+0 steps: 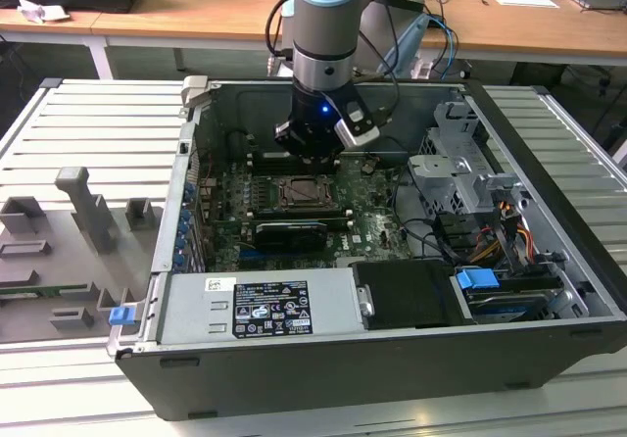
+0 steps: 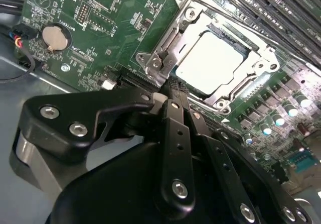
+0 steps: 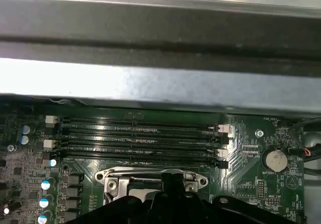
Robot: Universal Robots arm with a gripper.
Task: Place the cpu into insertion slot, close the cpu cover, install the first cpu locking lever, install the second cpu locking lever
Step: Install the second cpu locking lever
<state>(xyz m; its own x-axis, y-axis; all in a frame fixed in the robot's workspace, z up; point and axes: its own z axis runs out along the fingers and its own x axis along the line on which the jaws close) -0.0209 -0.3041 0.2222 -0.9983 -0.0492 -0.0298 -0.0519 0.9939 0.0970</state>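
Pale silver metal is what's catching the light here: the cpu (image 2: 213, 61) is already sitting down in the insertion slot (image 2: 196, 90), and the cpu cover (image 2: 261, 63) is lying flat over it, its silvery frame ringing the chip so the top is showing through the window. In the exterior view the same socket (image 1: 306, 194) is sitting roughly mid-board inside the open computer case (image 1: 549, 163).

The gripper (image 2: 168, 86) is hanging right at the socket's edge, and its fingers (image 2: 175, 114) are looking pinched together with the tips touching the metal frame at that edge. I'm not seeing anything clamped between them, though I can't make out whether a lever wire is caught under the tips. In the first wrist view the gripper (image 3: 170, 181) is poking in over the frame's rim too.

Working outward: the long black memory slots (image 3: 140, 138) are running just beside the socket, a round coin battery (image 3: 275, 158) is sitting further along the green motherboard (image 2: 115, 28), and a black graphics card (image 1: 286, 233) is lying just on the near side of the socket in the exterior view. The case itself is resting on a grey slatted table (image 1: 98, 123).
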